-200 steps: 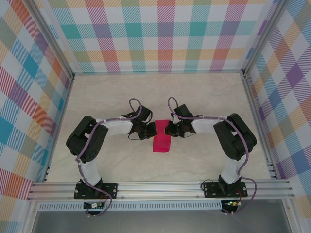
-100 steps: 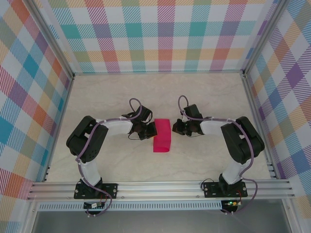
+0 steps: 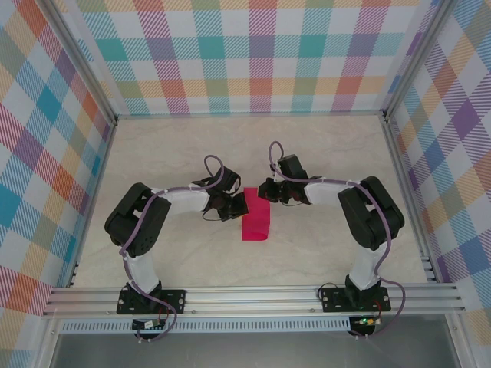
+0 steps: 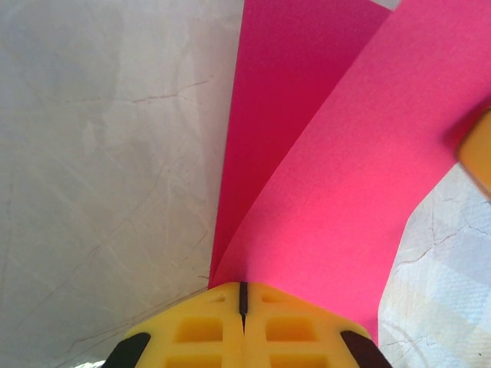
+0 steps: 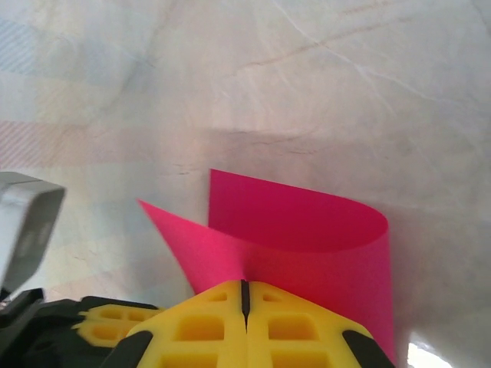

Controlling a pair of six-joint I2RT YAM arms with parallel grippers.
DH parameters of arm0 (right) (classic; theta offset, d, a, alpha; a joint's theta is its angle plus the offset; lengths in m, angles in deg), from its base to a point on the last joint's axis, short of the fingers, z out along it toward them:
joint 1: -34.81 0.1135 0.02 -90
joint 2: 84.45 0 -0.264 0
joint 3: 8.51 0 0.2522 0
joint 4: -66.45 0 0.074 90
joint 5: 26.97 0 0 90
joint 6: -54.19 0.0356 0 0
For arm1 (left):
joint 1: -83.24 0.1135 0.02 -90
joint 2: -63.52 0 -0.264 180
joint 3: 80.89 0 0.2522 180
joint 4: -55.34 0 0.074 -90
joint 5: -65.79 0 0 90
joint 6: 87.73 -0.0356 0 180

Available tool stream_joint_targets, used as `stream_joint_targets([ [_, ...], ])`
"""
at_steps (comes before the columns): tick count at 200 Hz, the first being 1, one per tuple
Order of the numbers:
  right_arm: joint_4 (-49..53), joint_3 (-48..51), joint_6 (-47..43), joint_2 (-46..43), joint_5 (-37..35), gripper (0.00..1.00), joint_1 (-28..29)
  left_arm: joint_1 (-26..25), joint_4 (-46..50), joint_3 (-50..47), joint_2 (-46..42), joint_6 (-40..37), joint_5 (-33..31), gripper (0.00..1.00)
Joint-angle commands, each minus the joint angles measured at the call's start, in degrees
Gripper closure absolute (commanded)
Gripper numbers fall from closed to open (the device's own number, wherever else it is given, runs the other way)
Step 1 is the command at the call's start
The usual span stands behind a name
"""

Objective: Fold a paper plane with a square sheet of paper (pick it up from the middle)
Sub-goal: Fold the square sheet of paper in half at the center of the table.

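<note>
At centre of the overhead view, one square sheet of paper [image 3: 255,221], magenta-pink, bent over on itself into a loose two-layer loop, lying on the pale marbled table [image 3: 176,146]. No flat crease, the bend rounded and open.

Touching the sheet's upper left edge, the left gripper [image 3: 242,204]; at the upper right corner, the right gripper [image 3: 265,192]. Two grippers in all, one on each of two black-and-white arms reaching in from lower left and lower right.

In the left wrist view, yellow fingertips pressed together at bottom centre [image 4: 242,287], the two pink layers fanning up and right from that spot. No telling whether paper is nipped between the tips or just held down under them. At the right edge, part of a yellow finger [image 4: 477,157] of the right gripper, against the upper layer.

In the right wrist view, yellow fingertips likewise pressed together at bottom centre [image 5: 245,285], just against the near layer, the curled bend at right. At lower left, a grey block [image 5: 27,222].

Around the table, checked walls [image 3: 253,54] on three sides and a metal rail [image 3: 253,295] along the bottom. Nothing between the grippers but the sheet.
</note>
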Motion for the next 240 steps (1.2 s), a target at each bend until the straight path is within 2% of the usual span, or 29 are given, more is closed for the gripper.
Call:
stream_joint_targets([
  [1, 1.7, -1.1, -0.9, 1.3, -1.0, 0.98, -0.4, -0.9, 9.2, -2.1, 4.6, -1.4, -5.2, 1.00],
  [107, 2.0, -2.2, -1.7, 3.5, -3.2, 0.98, -6.3, -0.9, 9.8, -2.4, 4.8, -2.3, -4.3, 1.00],
  [140, 1.8, -2.0, -1.3, -2.1, -2.5, 0.98, -6.3, -0.9, 9.8, -2.2, 5.0, -2.4, -4.3, 1.00],
  [175, 0.9, -0.3, 2.1, -4.4, 2.6, 0.97, -4.8, -0.9, 9.9, -2.2, 5.0, -2.7, -4.5, 1.00],
  [204, 3.3, -1.4, 2.5, -2.2, 2.4, 0.97, -2.2, -0.9, 9.6, -2.0, 5.2, -2.7, -4.4, 1.00],
  [240, 6.2, -5.5, 2.5, 3.1, 1.3, 0.98, -2.1, -0.9, 9.8, -1.9, 5.3, -2.5, -4.7, 1.00],
])
